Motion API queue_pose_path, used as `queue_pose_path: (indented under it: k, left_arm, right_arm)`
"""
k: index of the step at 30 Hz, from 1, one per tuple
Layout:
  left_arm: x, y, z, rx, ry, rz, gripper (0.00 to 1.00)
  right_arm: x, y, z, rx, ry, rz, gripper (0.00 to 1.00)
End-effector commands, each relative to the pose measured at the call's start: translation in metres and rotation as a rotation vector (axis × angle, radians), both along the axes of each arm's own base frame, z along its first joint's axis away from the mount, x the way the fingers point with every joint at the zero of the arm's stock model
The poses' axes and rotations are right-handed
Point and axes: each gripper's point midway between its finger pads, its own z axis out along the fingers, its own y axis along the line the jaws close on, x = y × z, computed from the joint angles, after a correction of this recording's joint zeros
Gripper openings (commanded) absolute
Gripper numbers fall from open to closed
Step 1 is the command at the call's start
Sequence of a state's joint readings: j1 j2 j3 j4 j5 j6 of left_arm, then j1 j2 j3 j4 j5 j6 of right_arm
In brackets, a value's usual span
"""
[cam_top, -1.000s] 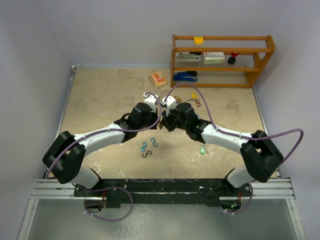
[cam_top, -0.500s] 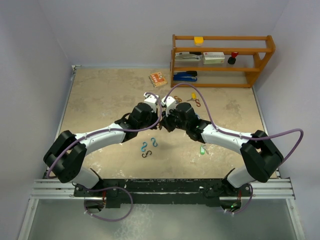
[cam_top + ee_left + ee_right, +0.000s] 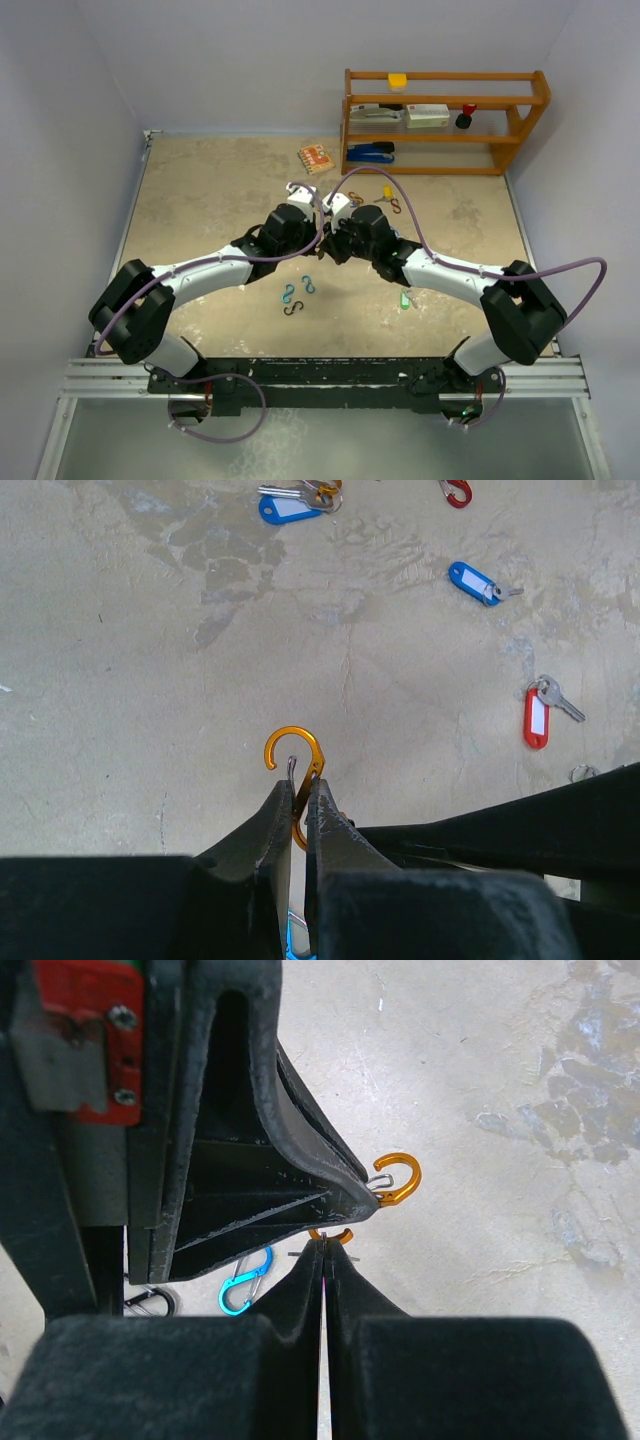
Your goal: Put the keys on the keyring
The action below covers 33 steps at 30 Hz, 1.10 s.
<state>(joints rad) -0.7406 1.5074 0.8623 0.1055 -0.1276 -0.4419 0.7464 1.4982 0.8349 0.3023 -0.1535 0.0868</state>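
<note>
The keyring, an orange S-shaped clip (image 3: 295, 745), hangs above the table with my left gripper (image 3: 298, 783) shut on its middle. Its upper hook and wire gate stick out past the fingertips. In the right wrist view the same clip (image 3: 400, 1180) shows beside the left fingers (image 3: 300, 1190). My right gripper (image 3: 324, 1243) is shut on a thin metal piece seen edge-on, right at the clip's lower loop. On the table lie keys with a blue tag (image 3: 475, 582), another blue tag (image 3: 290, 505) and a red tag (image 3: 537, 720). From above, both grippers (image 3: 328, 243) meet mid-table.
Two blue clips (image 3: 288, 293) (image 3: 309, 285) and a black clip (image 3: 292, 308) lie just below the grippers. A green-tagged key (image 3: 405, 299) lies by the right forearm and a yellow-tagged key (image 3: 387, 192) is farther back. A wooden shelf (image 3: 440, 120) and an orange spiral notebook stand behind.
Both wrists have crept slightly toward the far side. Both grips are unchanged.
</note>
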Motion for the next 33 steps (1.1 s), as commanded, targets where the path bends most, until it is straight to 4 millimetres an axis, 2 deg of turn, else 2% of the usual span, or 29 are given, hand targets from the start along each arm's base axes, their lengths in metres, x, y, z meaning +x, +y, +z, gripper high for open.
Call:
queue_pose_path:
  k: [1,33]
  left_arm:
    - [0.0157,-0.014,0.0352,-0.091,-0.071,0.025,0.0]
    - [0.0213,-0.0139,0.0402,-0.167,-0.07,0.095,0.0]
  right_arm:
    - [-0.0011,0.0077,0.0099,0.025,-0.033,0.033,0.0]
    - [-0.0004,0.0077,0.0096,0.028,-0.036,0.031,0.0]
